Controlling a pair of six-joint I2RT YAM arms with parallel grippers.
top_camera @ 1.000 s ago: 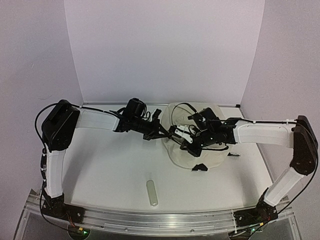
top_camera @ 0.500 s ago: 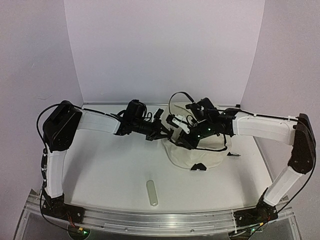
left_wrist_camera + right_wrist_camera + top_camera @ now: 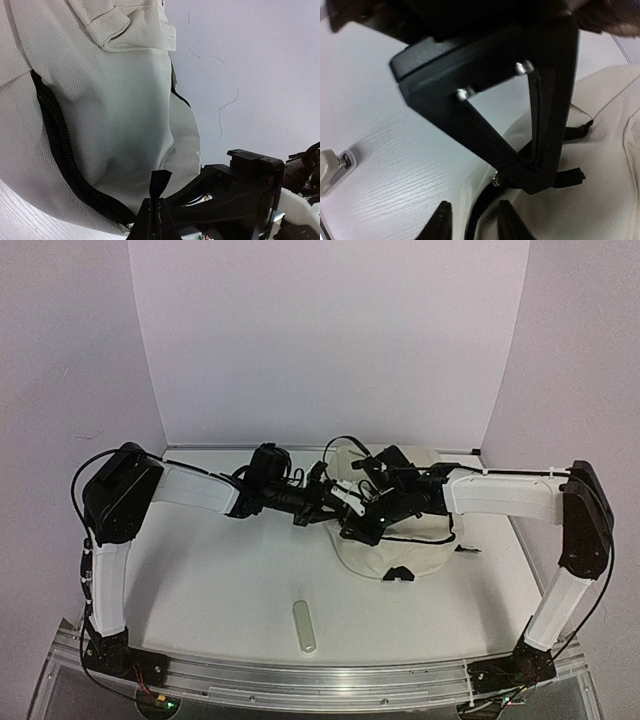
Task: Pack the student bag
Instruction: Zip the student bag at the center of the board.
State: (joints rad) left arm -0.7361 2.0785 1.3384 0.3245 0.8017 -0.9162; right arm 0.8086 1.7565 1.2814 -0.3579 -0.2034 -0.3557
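Left edge of student bag [image 3: 402,552]: blocked; left gripper [image 3: 155,218] pinches black pull tab [image 3: 160,183], right gripper [image 3: 473,223] spread just beside.
Near table [image 3: 210,585]: open, save cream oblong object [image 3: 305,626] (kind unclear).
Right of bag: small black item [image 3: 467,549].

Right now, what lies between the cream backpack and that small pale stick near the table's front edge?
Nothing: in the top view, the white table between the student bag and the pale stick is bare.
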